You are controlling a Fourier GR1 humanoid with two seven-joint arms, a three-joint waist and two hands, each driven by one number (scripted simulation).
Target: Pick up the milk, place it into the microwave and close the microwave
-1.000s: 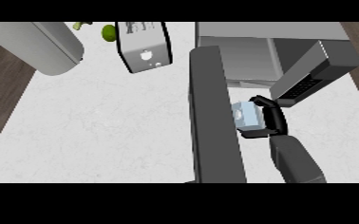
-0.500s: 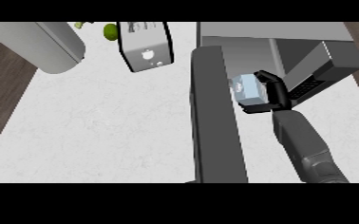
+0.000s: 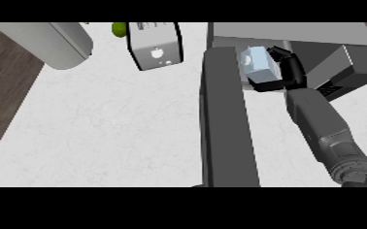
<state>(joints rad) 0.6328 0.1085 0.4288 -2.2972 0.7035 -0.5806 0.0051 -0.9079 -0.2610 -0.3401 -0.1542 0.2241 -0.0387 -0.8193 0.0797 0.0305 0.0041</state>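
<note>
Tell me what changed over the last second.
The right hand, curled round the milk carton throughout, moved up the view, away from the robot. It carried the carton along the open microwave door toward the microwave. Nothing was let go. The door stayed open, and the silver box on the counter did not move.

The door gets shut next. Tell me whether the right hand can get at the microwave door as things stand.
Probably not yet. The right hand is curled round the milk at the microwave, so it is occupied. The open door lies just beside it, nothing between; once free, it should reach.
</note>
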